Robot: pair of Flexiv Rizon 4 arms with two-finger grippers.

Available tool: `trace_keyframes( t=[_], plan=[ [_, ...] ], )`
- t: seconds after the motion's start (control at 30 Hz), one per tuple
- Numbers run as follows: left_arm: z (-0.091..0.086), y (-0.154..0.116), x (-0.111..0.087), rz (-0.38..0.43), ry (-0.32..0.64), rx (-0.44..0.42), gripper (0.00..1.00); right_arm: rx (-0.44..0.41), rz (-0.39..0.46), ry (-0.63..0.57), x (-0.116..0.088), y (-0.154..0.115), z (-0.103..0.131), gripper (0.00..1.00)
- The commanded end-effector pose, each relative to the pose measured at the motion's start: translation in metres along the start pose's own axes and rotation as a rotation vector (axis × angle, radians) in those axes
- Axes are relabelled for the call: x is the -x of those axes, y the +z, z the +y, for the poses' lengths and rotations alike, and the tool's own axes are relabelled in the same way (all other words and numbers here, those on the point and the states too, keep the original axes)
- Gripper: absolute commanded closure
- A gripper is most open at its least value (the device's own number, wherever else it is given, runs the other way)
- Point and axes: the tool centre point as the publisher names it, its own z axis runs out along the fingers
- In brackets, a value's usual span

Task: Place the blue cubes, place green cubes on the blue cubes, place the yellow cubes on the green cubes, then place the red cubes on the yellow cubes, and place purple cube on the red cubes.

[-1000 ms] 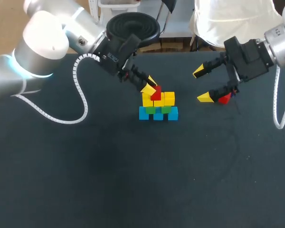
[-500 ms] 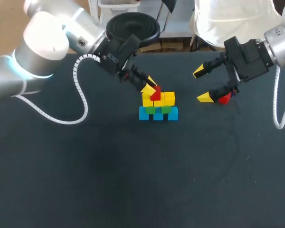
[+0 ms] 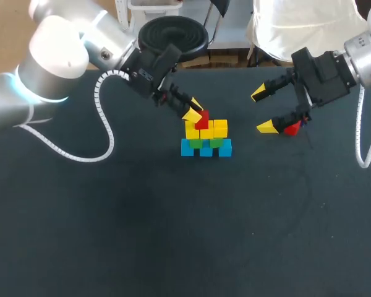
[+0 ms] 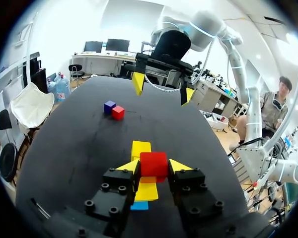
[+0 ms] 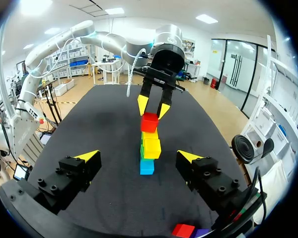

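Left pincer (image 4: 154, 167) grips 1 red cube (image 5: 149, 122) over the yellow cubes (image 3: 213, 130) mid-counter; a skewed release could topple them. Right pincer (image 3: 263, 110) gapes empty

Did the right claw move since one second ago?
No. The right claw holds the same place, open, beside the loose red cube in the head view.

No text, number or sign can be read in any view. The only trace of print is a small pale marking on the black housing of the left gripper (image 3: 193, 110), seen in the head view, and it is too small to make out.
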Motion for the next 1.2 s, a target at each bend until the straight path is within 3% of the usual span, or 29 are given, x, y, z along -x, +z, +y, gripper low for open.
trace_keyframes(
  t=[0.03,1.2],
  plan=[
    [-0.0024,0.0006,-0.0008,-0.003,0.000,0.009,1.00,-0.001,0.001,0.000,0.0002,-0.0005,0.0007,0.00],
    [-0.0019,0.0014,-0.0034,-0.018,-0.009,0.020,1.00,-0.001,0.001,0.000,0.0002,-0.0005,0.0007,0.00]
  ],
)
